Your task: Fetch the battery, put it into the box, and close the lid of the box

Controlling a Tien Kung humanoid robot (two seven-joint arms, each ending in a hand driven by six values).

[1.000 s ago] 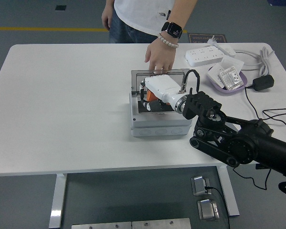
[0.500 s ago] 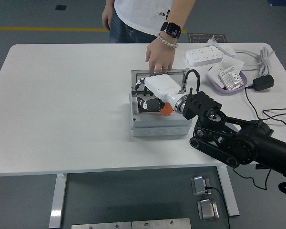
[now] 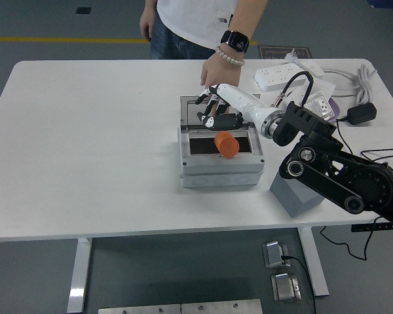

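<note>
Battery-wise, the stubby orange cylinder battery (image 3: 226,145) sits in the open grey plastic box (image 3: 221,169) on the white surface (image 3: 92,144). Looks rigid, smooth, probably rolls, so pinch its sides. Right hand (image 3: 217,112) hovers at its 12 o'clock, fingers loose, holding nothing.

White robot hand (image 3: 217,110), seemingly black-tipped fingers

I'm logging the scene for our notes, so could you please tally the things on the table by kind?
Orange battery: 1
Grey box with lid open: 1
White power strip: 1
Purple tray: 1
Black adapter: 1
Grey block: 1
Total: 6
</note>
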